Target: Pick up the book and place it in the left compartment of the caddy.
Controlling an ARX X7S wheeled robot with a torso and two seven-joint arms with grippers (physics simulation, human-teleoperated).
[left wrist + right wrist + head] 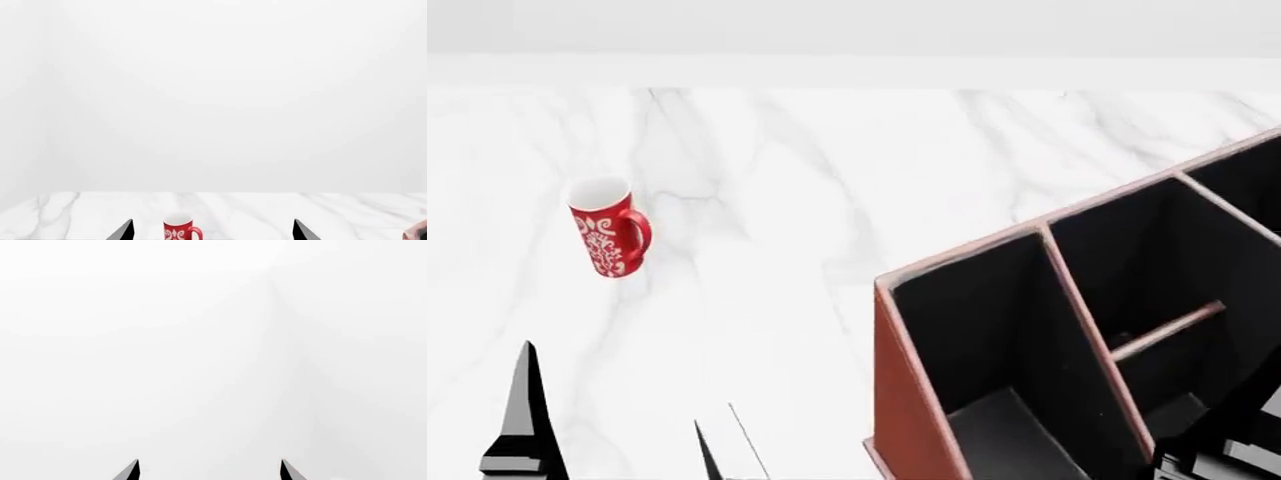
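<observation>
Search step, judging by both black two-fingered grippers [614, 445] [209, 470] spread and unladen near the reddish-brown leather-look caddy [894, 400]: first locate the partly seen book

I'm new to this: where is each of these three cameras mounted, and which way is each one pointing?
Head view: on the robot's head, looking forward and down at the marble table, red mug and caddy; left gripper tips show low.
Left wrist view: near the left gripper, facing level across the table toward a white wall; both tips show, spread apart.
Right wrist view: near the right gripper, facing blank white; spread tips only.
Shared: head and left wrist both see the mug.
</observation>
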